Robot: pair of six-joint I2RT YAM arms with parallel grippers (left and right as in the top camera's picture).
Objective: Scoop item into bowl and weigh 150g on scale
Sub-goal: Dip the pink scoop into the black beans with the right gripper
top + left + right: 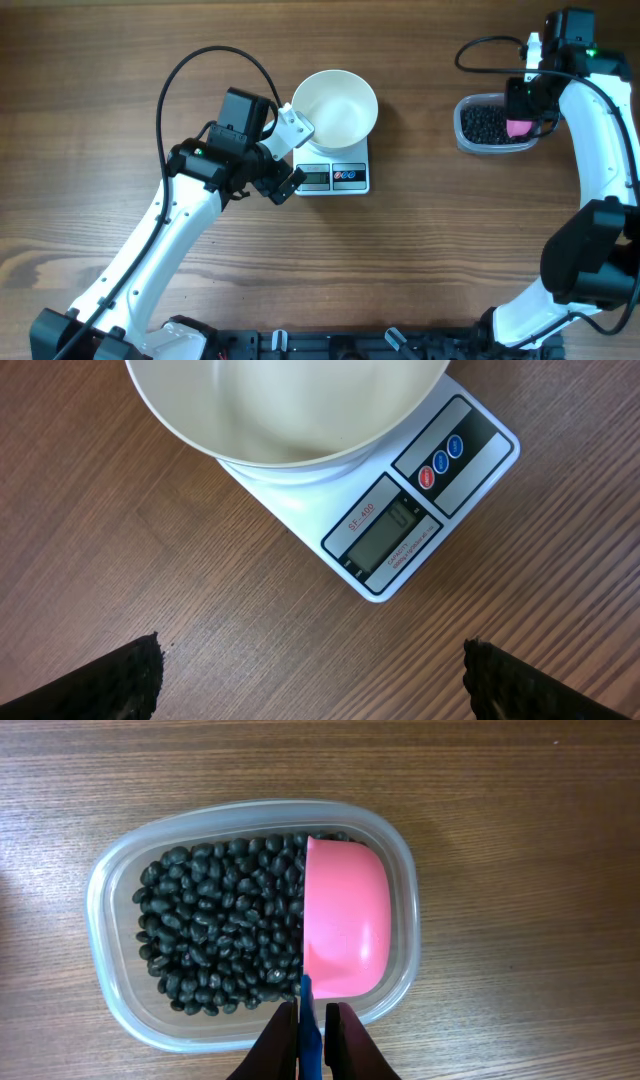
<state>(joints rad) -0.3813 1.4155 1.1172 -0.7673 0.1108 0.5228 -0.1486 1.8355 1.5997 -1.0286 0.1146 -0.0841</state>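
Observation:
The white bowl (pixel 335 103) sits empty on the white scale (pixel 335 177), whose display and three coloured buttons face the near side. My left gripper (pixel 292 155) hovers open just left of the scale, nothing between its fingers (pixel 110 682); in the left wrist view the bowl (pixel 290 410) and scale (pixel 420 510) lie ahead of it. The small black beans (pixel 220 920) fill a clear tub (pixel 100 920) at the far right. My right gripper (pixel 312 1040) is shut on the blue handle of a pink scoop (pixel 345 915). The scoop rests in the tub's right end, turned on edge against the beans.
The clear tub (pixel 492 122) stands well to the right of the scale on the wooden table (pixel 420 250). A black cable (pixel 215 55) loops over the left arm, and another runs near the right arm's wrist (pixel 480 45).

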